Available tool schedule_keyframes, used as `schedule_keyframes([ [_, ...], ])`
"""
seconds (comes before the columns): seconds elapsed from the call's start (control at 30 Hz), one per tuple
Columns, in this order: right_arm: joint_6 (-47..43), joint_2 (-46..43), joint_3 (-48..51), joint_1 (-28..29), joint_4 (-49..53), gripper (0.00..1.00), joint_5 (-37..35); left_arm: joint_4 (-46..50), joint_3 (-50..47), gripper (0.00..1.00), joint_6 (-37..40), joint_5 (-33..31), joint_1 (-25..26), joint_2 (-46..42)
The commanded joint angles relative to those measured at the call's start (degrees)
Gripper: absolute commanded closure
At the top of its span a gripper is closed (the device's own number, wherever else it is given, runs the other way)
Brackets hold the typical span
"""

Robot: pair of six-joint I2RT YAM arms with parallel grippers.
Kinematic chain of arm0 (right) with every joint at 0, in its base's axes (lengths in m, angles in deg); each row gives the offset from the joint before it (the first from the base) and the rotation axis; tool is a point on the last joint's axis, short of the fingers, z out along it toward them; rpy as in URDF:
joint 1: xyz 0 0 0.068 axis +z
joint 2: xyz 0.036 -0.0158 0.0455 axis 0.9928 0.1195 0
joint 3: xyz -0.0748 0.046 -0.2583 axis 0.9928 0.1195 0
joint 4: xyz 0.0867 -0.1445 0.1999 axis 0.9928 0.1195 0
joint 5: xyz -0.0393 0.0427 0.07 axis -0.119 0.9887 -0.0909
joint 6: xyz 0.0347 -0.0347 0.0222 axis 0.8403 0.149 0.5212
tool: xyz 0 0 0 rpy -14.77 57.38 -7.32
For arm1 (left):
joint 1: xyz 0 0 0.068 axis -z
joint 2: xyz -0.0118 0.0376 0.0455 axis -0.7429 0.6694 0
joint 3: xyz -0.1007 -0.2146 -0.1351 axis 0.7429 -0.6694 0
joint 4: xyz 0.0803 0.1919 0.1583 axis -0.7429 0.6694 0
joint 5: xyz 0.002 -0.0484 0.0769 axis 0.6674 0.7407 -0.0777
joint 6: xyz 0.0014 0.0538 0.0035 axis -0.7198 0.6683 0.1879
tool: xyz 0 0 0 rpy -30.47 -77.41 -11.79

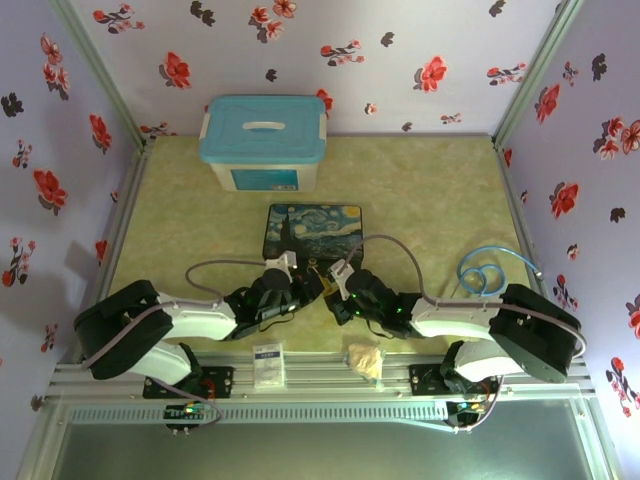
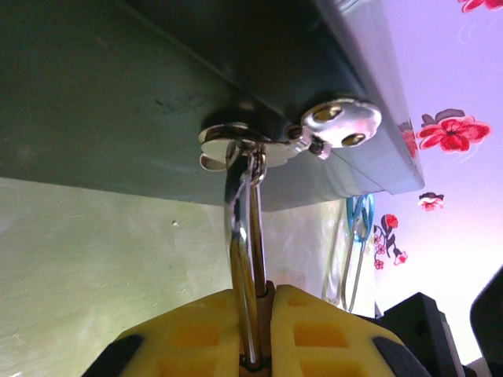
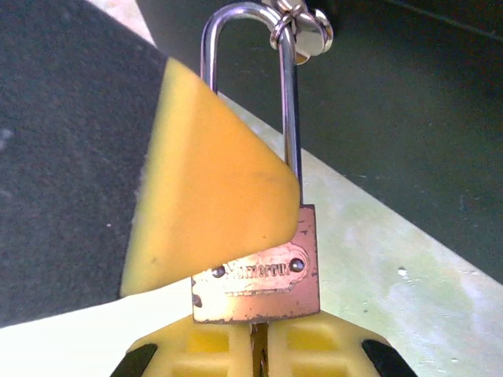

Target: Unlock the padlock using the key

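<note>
The padlock (image 3: 255, 271) hangs from the box (image 1: 313, 230) clasp (image 3: 302, 31), shackle (image 2: 245, 236) in left pincer (image 2: 255, 302).

Crowded box front
Left gripper (image 1: 300, 283) and right gripper (image 1: 340, 292) meet before the painted box (image 1: 314, 228); table (image 1: 430, 200) has a blue looped thing to its right.

Painted box (image 1: 313, 225) just beyond the left claw (image 1: 303, 283) — blue-lidded bin (image 1: 263, 143) farther back; white packet (image 1: 268, 365), crumpled wrapper (image 1: 365, 358) in front of it.
</note>
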Motion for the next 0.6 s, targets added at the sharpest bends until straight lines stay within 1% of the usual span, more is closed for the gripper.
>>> schedule_keyframes([
  [0.0, 4.91, -1.33, 1.69, -1.74, -9.46, 0.97, 8.25, -3.78, -0.68, 0.95, 0.53, 0.67, -0.18, 0.92],
  [0.03, 5.47, -1.26, 1.95, -2.03, -10.15, 0.97, 9.27, -3.76, -0.76, 0.95, 0.65, 0.69, -0.14, 1.09],
  [0.1, 5.86, -0.59, 2.0, -2.35, -10.49, 0.97, 11.15, -3.39, -0.86, 0.89, 0.98, 0.58, -0.23, 1.57],
  [0.2, 6.42, 0.75, 1.73, -2.37, -10.81, 0.97, 12.68, -2.45, -0.7, 0.84, 2.1, 0.54, -0.29, 2.32],
  [0.33, 7.87, 2.66, 1.85, -2.34, -12.59, 0.97, 14.25, -2.08, -0.52, 0.73, 2.74, 0.5, -0.23, 3.75],
  [0.37, 8.16, 2.85, 2.04, -2.25, -13.13, 0.97, 14.35, -2.15, -0.59, 0.81, 3.03, 0.44, -0.24, 4.11],
  [0.4, 8.47, 3.18, 2.23, -2.27, -13.55, 0.97, 14.36, -2.24, -0.6, 0.87, 3.13, 0.39, -0.24, 4.52],
  [0.43, 8.69, 3.3, 2.42, -2.28, -13.85, 0.97, 14.23, -2.31, -0.68, 0.88, 3.25, 0.36, -0.28, 4.91],
  [0.47, 8.93, 3.6, 2.53, -2.3, -14.2, 0.97, 14.24, -2.12, -0.56, 0.85, 3.6, 0.38, -0.25, 5.25],
  [0.5, 9.11, 3.79, 2.55, -2.27, -14.25, 0.96, 14.34, -1.55, -0.31, 0.78, 3.81, 0.36, -0.23, 5.63],
  [0.53, 9.14, 4.16, 2.41, -2.31, -13.93, 0.96, 14.27, -1.04, -0.17, 0.78, 4.0, 0.4, -0.23, 5.88],
  [0.57, 9.25, 4.41, 2.14, -2.25, -13.43, 0.94, 14.01, -0.51, 0.13, 0.82, 4.53, 0.64, -0.27, 6.07],
])
